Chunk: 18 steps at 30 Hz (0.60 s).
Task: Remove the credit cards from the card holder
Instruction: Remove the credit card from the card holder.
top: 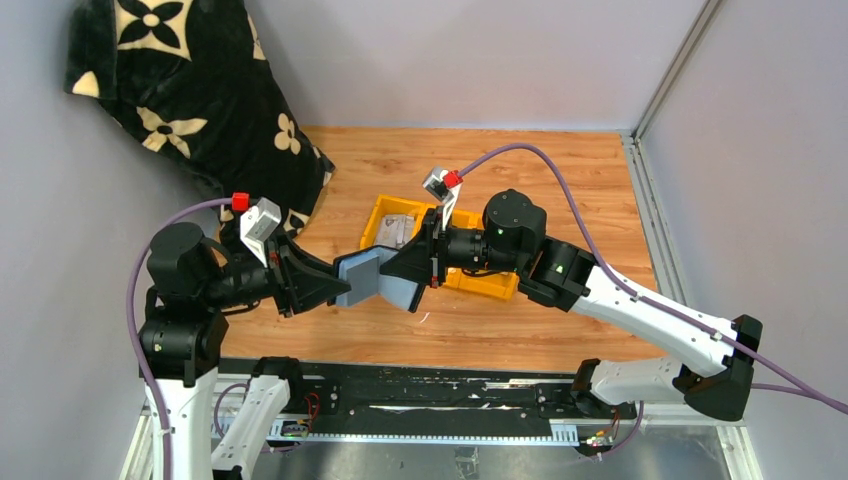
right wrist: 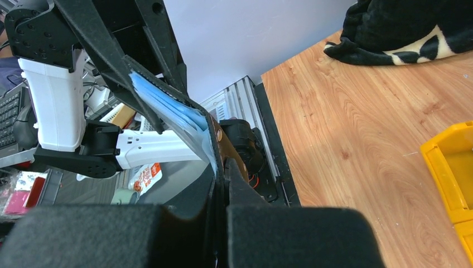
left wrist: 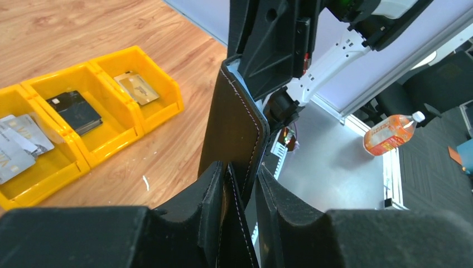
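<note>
A black blanket [top: 190,80] with pale flowers lies in the far left corner of the wooden table [top: 560,170].

Next comes the left gripper [top: 338,285]. Its two fingers are a little apart around one side of the card holder [top: 372,277]. The left wrist view shows this well. The dark outside of the card holder [left wrist: 234,123], with its line of pale stitches, runs down between the black fingers [left wrist: 209,192].

The card holder is in the middle, up in the air over the near part of the table. It is open, and its pale blue inside faces up. It hangs between the two grippers, and each one has a side between its fingers.

The right gripper [top: 395,272] comes in from the right. Its fingers are squeezed tight on the other side of the holder. In the right wrist view the blue pockets [right wrist: 167,106] can be seen from the edge. I cannot tell if any card is in them.

Behind the holder and a bit to the right sits a yellow tray [top: 372,232] with three parts. The right arm hides some of it. In the left wrist view, one end part has silvery-grey cards [left wrist: 17,148]. The middle part has a black card [left wrist: 74,110], and the other end part has a tan card [left wrist: 136,87].
</note>
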Each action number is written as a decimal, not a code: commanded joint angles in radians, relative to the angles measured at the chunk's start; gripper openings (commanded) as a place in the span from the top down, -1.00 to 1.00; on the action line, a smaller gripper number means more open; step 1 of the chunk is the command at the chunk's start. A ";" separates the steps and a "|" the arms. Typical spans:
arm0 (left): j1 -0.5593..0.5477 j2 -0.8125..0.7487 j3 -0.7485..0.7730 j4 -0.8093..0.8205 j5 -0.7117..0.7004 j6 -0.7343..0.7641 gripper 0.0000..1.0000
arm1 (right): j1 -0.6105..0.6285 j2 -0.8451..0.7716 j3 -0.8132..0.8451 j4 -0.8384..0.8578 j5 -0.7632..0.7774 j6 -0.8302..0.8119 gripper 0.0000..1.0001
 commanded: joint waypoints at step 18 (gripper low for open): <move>-0.004 -0.035 0.020 0.009 0.101 0.025 0.42 | -0.004 -0.027 0.029 -0.010 -0.031 -0.028 1.00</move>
